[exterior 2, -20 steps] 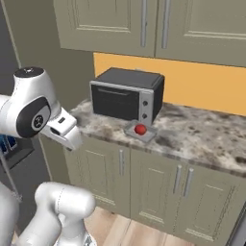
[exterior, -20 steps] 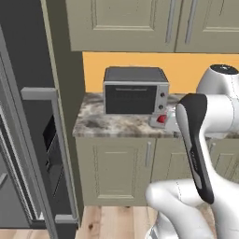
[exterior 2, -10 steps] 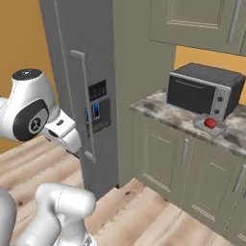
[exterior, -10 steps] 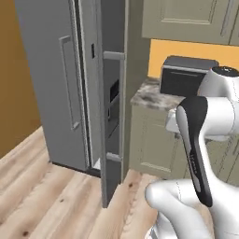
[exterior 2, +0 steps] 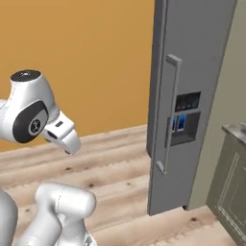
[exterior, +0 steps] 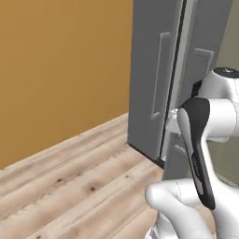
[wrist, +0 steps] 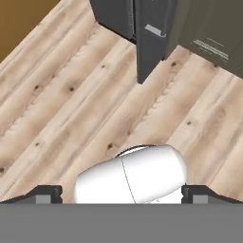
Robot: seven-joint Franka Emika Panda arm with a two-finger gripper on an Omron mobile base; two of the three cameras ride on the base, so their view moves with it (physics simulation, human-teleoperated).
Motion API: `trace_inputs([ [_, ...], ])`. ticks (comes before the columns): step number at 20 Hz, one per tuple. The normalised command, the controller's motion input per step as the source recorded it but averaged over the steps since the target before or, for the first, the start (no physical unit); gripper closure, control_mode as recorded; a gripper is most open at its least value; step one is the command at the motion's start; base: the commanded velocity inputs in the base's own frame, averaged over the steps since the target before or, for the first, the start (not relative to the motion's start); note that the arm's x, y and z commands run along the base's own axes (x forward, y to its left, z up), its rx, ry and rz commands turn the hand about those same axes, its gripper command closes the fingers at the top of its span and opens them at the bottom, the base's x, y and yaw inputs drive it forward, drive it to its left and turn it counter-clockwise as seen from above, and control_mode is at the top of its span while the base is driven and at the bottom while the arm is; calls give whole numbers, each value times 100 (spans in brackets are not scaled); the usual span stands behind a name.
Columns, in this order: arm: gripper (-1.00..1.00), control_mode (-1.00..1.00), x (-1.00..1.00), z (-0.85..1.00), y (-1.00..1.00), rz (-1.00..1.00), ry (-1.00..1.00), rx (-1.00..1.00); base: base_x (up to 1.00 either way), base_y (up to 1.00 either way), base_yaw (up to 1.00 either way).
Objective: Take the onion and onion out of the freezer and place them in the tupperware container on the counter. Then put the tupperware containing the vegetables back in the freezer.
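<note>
The freezer (exterior: 154,70) is a tall dark grey appliance with long vertical bar handles (exterior 2: 170,110). It stands ahead of me in the left base view and to the right in the right base view (exterior 2: 197,53). The door with the dispenser panel (exterior 2: 185,117) seems to stand out from the body, its lower edge jutting over the floor (wrist: 151,45). My gripper (wrist: 122,194) is open, its two fingertips (wrist: 45,193) wide apart with nothing between them, pointing down at the floor short of the freezer. A corner of the counter (exterior 2: 235,129) shows at the right. The onions and the tupperware container are out of view.
An orange wall (exterior: 60,65) runs left of the freezer. Pale wood floor (exterior: 70,182) spreads in front of it with free room. A beige panelled cabinet (exterior 2: 230,187) stands right of the freezer, under the counter corner.
The whole picture has swung left as the base turned: toaster oven and counter have slid off to the right, freezer and orange wall have come in. The gripper has stayed open.
</note>
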Motion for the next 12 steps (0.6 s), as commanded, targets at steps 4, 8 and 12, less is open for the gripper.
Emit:
trace_inputs([
  [4,-100,100,0,0,0,0,0,0,100,51,17],
  [8,-100,100,0,0,0,0,0,0,100,36,-2],
  [12,-100,100,0,0,0,0,0,0,100,34,-31],
])
